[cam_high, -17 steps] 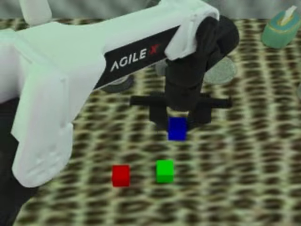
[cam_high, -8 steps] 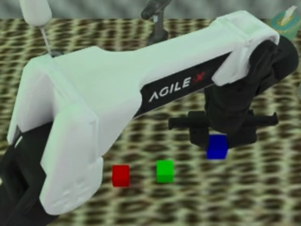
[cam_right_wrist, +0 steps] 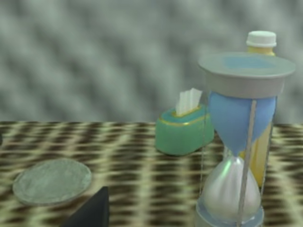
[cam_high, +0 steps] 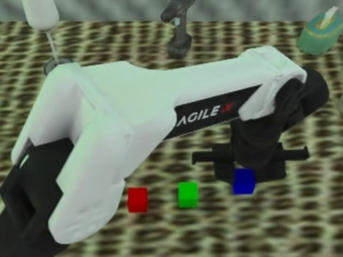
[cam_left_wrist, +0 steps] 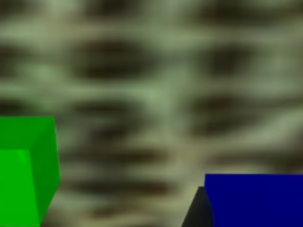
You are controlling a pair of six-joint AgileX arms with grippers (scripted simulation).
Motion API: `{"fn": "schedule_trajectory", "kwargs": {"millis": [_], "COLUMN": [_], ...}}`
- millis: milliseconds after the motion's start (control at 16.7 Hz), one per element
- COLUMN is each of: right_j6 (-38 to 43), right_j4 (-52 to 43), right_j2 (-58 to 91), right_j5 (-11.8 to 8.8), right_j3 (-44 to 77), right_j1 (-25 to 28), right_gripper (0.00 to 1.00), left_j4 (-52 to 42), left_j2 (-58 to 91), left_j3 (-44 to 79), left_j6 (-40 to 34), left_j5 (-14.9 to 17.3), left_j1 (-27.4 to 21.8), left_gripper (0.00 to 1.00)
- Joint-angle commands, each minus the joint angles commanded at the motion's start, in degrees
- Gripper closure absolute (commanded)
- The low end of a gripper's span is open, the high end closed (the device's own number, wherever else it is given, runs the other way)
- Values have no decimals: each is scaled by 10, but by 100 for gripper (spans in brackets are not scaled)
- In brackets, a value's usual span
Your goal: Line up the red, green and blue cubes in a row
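The red cube [cam_high: 138,199] and the green cube [cam_high: 187,194] sit side by side on the patterned table, red on the left. My left gripper [cam_high: 245,174] reaches in from the left and is shut on the blue cube [cam_high: 244,181], which is just right of the green cube and slightly behind the row. In the left wrist view the blue cube [cam_left_wrist: 255,201] sits against a dark finger [cam_left_wrist: 199,213], with the green cube [cam_left_wrist: 23,175] beside it. I cannot tell whether the blue cube touches the table. My right arm is out of the top view; only a dark part of my right gripper [cam_right_wrist: 92,213] shows.
A teal tissue box [cam_high: 320,32] stands at the back right. A dark upright object [cam_high: 179,32] and a white one [cam_high: 40,13] stand at the back. The right wrist view shows an hourglass [cam_right_wrist: 236,156], a yellow bottle [cam_right_wrist: 261,40] and a grey disc [cam_right_wrist: 52,181].
My left gripper carried the blue cube from behind the green cube to the right, then down and forward towards the row. The red and green cubes have not moved.
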Motion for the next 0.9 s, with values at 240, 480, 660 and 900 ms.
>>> {"fn": "schedule_trajectory", "kwargs": {"millis": [240,480,660,900], "right_j6": [0,0,0,0], "right_j4": [0,0,0,0], "right_j2": [0,0,0,0], "right_j5": [0,0,0,0], "right_j3": [0,0,0,0], "right_j1": [0,0,0,0], "right_gripper": [0,0,0,0], "left_j4": [45,45,45,45], "left_j2": [6,6,6,6], "left_j3": [-41,-41,-41,-41], "left_j6": [-1,-1,-1,-1], "left_j5": [-2,-2,-2,-2], "left_j1": [0,0,0,0], "left_gripper": [100,92,70,40]}}
